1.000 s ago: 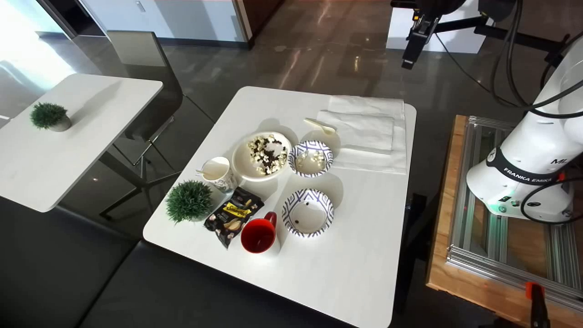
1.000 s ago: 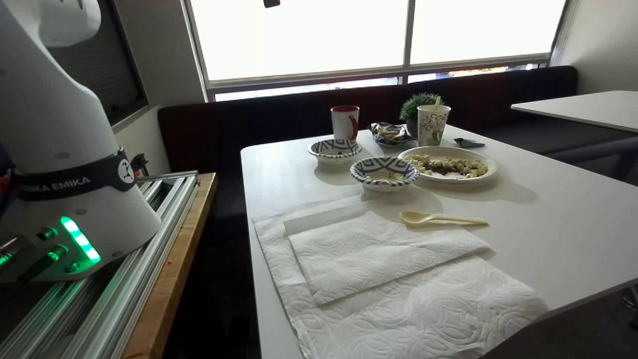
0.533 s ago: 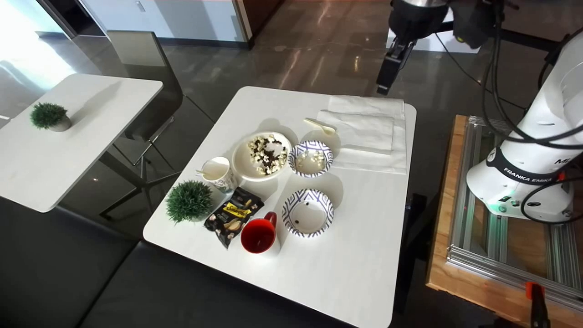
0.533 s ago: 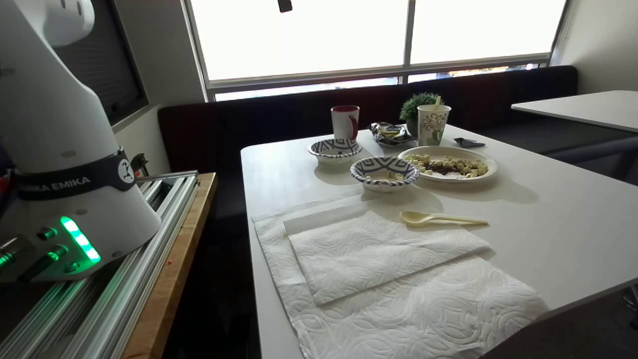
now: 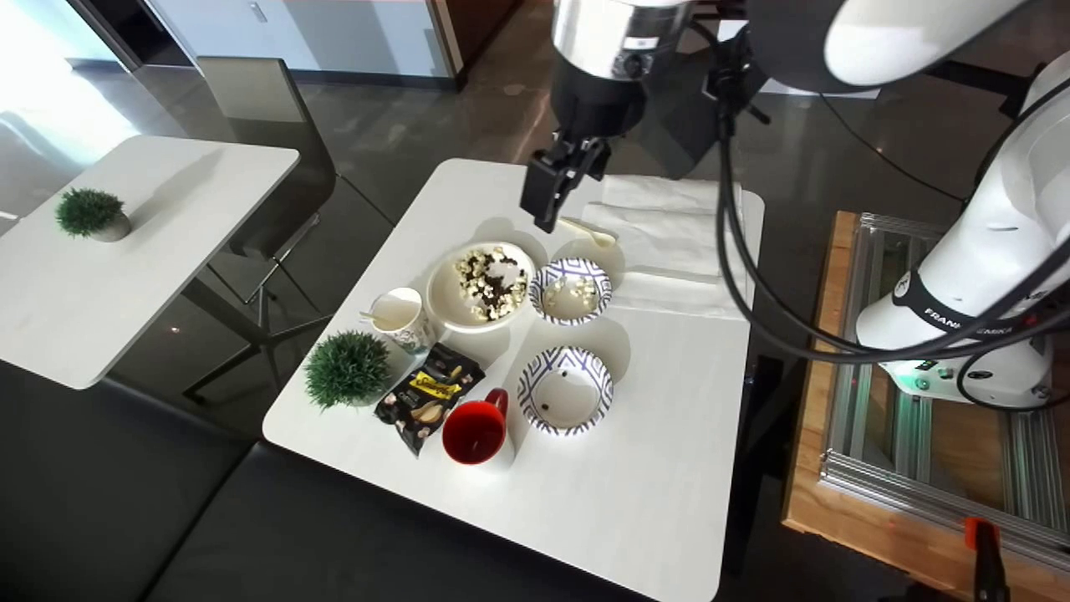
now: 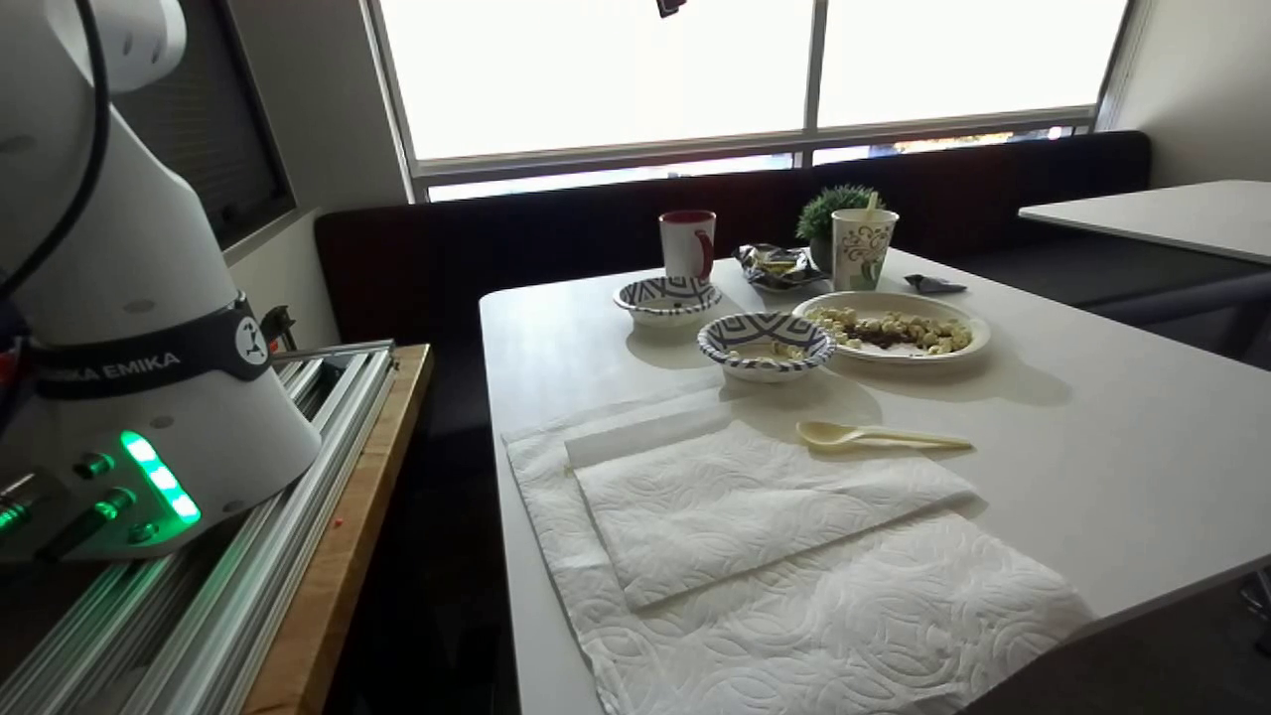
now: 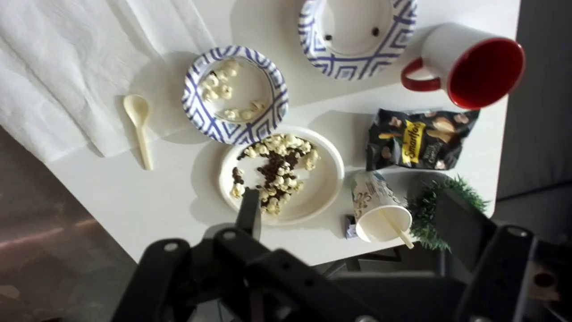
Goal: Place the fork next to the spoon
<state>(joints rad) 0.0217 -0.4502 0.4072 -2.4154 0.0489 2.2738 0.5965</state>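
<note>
The gripper [image 7: 351,197] has just travelled inward, from the far side of the napkins [image 5: 664,238] to a position above the table [image 5: 660,418]; its jaws stand wide apart with nothing held between them. For the task, this is judged to be the approach stage: no utensil is picked up. The fork [image 7: 396,228] is judged to be the pale utensil leaning in the cup [image 7: 371,197], handle projecting past the rim; its head is out of sight, so identity is unconfirmed. The spoon [image 7: 142,129] lies with its head at the napkins' edge and its handle on bare table; whether the head rests on the paper cannot be determined. Placement beside it is outstanding. Compared with half a second ago, in an exterior view the fingers [image 5: 543,196] no longer appear just beyond the table edge but come up against the end of the spoon's handle in line of sight, apparently above it rather than touching. In an exterior view a dark fingertip [image 6: 670,7], at the top of frame, is shifted along the window [image 6: 596,79]. Spoon, cup, plate [image 7: 319,190], popcorn bowl [image 7: 278,89], second bowl [image 7: 346,69], bag [image 7: 422,141] and mug [image 7: 447,49] show no displacement in both exterior views.
</note>
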